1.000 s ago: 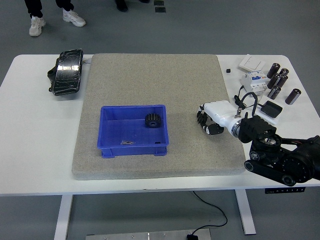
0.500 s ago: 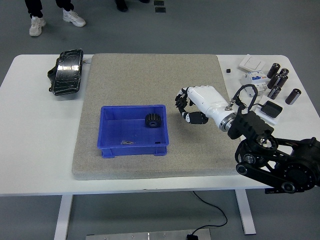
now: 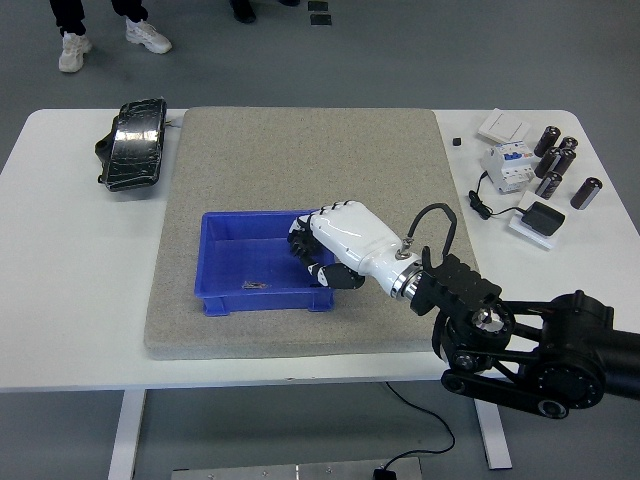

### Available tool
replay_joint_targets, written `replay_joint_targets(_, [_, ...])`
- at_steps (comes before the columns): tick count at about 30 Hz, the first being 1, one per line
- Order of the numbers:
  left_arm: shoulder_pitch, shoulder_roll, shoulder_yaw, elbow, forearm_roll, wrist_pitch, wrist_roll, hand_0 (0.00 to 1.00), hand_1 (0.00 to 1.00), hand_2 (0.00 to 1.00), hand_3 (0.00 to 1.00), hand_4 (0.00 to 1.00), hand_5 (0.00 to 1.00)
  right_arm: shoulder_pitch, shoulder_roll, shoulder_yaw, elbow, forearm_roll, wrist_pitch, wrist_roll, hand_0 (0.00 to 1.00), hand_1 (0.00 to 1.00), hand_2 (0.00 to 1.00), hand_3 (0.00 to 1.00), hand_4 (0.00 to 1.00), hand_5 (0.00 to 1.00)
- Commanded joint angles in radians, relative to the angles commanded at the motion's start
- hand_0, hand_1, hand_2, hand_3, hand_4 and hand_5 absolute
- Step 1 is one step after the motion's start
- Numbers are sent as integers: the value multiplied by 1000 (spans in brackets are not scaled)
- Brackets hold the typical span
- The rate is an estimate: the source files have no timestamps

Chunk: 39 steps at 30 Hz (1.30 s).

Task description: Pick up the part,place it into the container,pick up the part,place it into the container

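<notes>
A blue bin (image 3: 262, 301) stands on the grey mat (image 3: 300, 150). A small metal piece (image 3: 253, 285) lies on the bin's floor. A black gear (image 3: 297, 236) lies at the bin's back right, mostly hidden by my hand. My right hand (image 3: 318, 264), white with black fingers, hangs over the bin's right end. Its fingers are spread well open. The left arm is out of view.
A black flat object (image 3: 133, 143) lies at the back left. At the back right are a white circuit breaker (image 3: 508, 160), several dark cylinders (image 3: 558, 160), a white switch plate (image 3: 503, 125) and a black adapter (image 3: 543, 217). A person's feet (image 3: 75, 48) show beyond the table.
My right hand has moved left across the mat, from its right edge to over the bin's right end, fingers now open. The gear is now mostly covered.
</notes>
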Motion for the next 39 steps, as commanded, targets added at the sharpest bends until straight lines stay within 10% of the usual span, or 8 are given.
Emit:
replay_joint_targets(24, [-6,-2,-1,2,3,0,-1,681,678,644,582,599,505,9,-4,43,12,51,15,0,760,780,753,694,721,330])
replay_joint_targets(39, [-7,-9,14,3,-10,-28,14,682,678,640,585,585,489,-151,-90,334,-49,449,-23,187,669,708,705,672,725,343])
